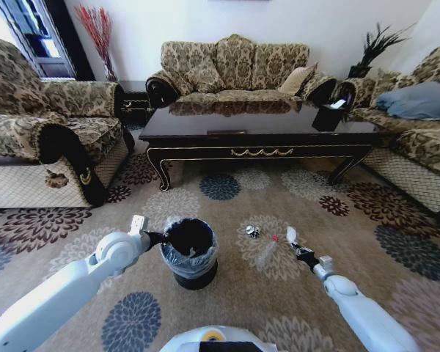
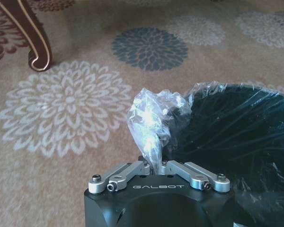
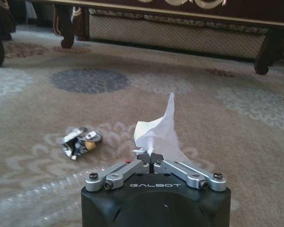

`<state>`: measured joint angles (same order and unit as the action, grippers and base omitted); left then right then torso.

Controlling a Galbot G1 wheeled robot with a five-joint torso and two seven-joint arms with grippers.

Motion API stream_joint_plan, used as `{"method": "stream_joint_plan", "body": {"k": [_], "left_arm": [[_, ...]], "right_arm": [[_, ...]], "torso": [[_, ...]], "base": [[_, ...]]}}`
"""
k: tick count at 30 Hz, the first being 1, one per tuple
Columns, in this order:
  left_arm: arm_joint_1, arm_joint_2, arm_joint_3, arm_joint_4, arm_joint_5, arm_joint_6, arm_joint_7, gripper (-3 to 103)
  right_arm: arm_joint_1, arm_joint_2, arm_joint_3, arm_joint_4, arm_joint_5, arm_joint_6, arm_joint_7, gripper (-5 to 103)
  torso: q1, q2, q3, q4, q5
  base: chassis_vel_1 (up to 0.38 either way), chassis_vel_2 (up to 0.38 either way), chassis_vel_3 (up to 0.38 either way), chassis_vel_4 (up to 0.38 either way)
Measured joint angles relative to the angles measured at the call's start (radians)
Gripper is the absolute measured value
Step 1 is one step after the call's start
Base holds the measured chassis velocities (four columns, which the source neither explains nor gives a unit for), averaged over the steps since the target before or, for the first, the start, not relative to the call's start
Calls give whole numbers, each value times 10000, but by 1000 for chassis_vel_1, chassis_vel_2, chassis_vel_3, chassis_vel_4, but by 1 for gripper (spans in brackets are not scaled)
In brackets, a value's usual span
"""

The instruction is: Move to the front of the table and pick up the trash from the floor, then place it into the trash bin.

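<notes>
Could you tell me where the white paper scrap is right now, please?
The white paper scrap is pinched in the right gripper, just above the carpet on the robot's right, beside the plastic bottle and the foil ball.

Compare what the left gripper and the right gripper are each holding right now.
The left gripper pinches the clear plastic liner at the rim of the black trash bin, so it grips something fixed to the bin. The right gripper pinches a loose white paper scrap above the carpet, near the foil ball. Liner is shiny and see-through; scrap is opaque. Both grippers are shut.
</notes>
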<state>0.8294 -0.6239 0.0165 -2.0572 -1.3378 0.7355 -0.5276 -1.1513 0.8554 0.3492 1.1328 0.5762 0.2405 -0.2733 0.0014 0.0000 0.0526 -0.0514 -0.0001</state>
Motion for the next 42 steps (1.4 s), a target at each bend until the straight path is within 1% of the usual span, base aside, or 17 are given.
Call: {"method": "stream_joint_plan", "body": {"k": [2, 3, 5, 8, 9, 11, 14, 17, 19, 21, 25, 27, 30, 33, 39, 41, 42], "left_arm": [[-392, -101, 289, 163, 1, 0, -1, 3], [-802, -169, 627, 301, 2, 0, -5, 3], [-1010, -211, 805, 360, -1, 0, -11, 3], [-1609, -423, 1481, 526, -23, 0, -111, 3], [-1721, -496, 1646, 552, -26, 0, -166, 3], [-1788, -543, 1748, 569, -27, 0, -195, 3], [-2180, -755, 2330, 690, -35, 1, -297, 3], [-2339, -815, 2556, 754, -38, 0, -297, 3], [-2669, -1004, 2909, 978, -36, 0, -308, 3], [-2755, -1061, 2996, 1042, -35, 0, -314, 3], [-3445, -1439, 3623, 1410, -90, 1, -373, 3], [-3537, -1494, 3708, 1460, -93, 1, -379, 3], [-4057, -1848, 4123, 1719, -173, 0, -410, 3], [-4409, -2027, 4404, 1873, -193, 1, -457, 3], [-4795, -2374, 4742, 2068, -254, 0, -511, 3], [-5034, -2727, 4940, 2339, -269, 0, -605, 3], [-5034, -2727, 4940, 2339, -269, 0, -605, 3]], "right_arm": [[-447, -117, 236, 564, 102, -5, 44, 0], [-924, -276, 461, 1150, 212, -6, 75, 0], [-1087, -345, 543, 1375, 256, -6, 82, 0], [-1692, -697, 859, 2398, 479, -1, 129, 0], [-1819, -776, 948, 2653, 527, 3, 157, 0], [-1891, -813, 1001, 2779, 551, 4, 172, 0], [-2394, -1019, 1452, 3630, 667, 4, 257, 0], [-2612, -1076, 1658, 4050, 729, -19, 285, 0], [-3022, -1151, 2026, 4856, 811, -66, 319, 0], [-3099, -1164, 2089, 5020, 824, -71, 322, 0], [-3884, -1235, 2702, 6457, 844, -128, 353, 0], [-3984, -1234, 2777, 6631, 847, -136, 357, 0], [-4546, -1235, 3188, 7487, 859, -191, 394, 0], [-4923, -1217, 3465, 8091, 859, -227, 407, 0], [-5518, -1153, 3812, 9137, 851, -302, 419, 0], [-5908, -1078, 3955, 9864, 823, -406, 449, 0], [-5908, -1078, 3955, 9864, 823, -406, 449, 0]], "torso": [[0, 0, 0, 3, 3], [0, 0, 0, 1, 3], [1, 0, 0, 0, 2], [0, 0, 1, -2, 2], [1, 0, 1, 4, 2], [1, 0, 0, 7, 2], [0, 0, 1, 2, 1], [0, 0, 1, 1, 3], [0, 0, 1, 4, 2], [0, 0, 1, 4, 1], [0, 0, 1, 2, 2], [0, 0, 1, 1, 2], [0, 1, 1, 2, 1], [1, 0, 1, 2, 2], [0, 1, 1, 4, 0], [0, 1, 1, 2, 1], [0, 1, 1, 2, 1]], "base": [[0, 0, 0, 0], [0, 0, 0, 0], [0, 0, 0, 0], [0, 0, 0, 0], [0, 0, 0, 0], [0, 0, 0, 0], [0, 0, 0, 0], [0, 0, 0, 0], [0, 0, 0, 0], [0, 0, 0, 0], [0, 0, 0, 0], [0, 0, 0, 0], [0, 0, 0, 0], [0, 0, 0, 0], [0, 0, 0, 0], [0, 0, 0, 0], [0, 0, 0, 0]]}}
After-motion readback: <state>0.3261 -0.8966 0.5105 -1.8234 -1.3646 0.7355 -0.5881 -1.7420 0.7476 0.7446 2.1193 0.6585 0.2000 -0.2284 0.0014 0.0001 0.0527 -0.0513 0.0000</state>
